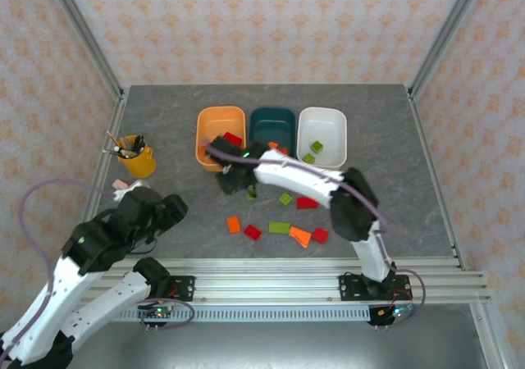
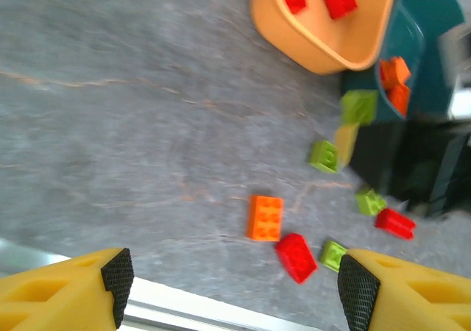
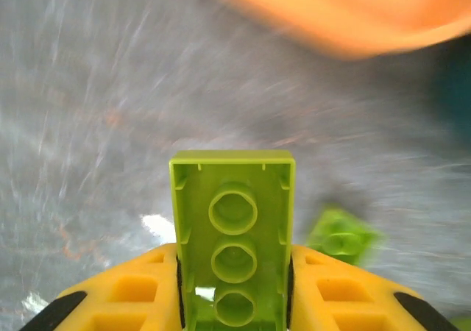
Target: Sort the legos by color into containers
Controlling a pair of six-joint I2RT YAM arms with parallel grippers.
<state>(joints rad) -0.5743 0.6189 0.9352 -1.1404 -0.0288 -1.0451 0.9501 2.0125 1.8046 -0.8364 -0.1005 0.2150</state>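
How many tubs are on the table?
3, in a row: orange tub left, teal tub middle, white tub right. None seems hidden.

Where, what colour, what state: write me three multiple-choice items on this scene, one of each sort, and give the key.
1. The pen cup stands: A left of the orange tub, B inside it, C right of it.
2. The brick in the right fingers is: A red, B orange, C yellow-green.
3. The left fingers are: A wide open, B shut on nothing, C shut on something.

Key: 1 A, the top view shows the cup apart from the tub, off its left wall. 2 C, the right wrist view shows it clamped. 3 A, the pads stand far apart with only table between.
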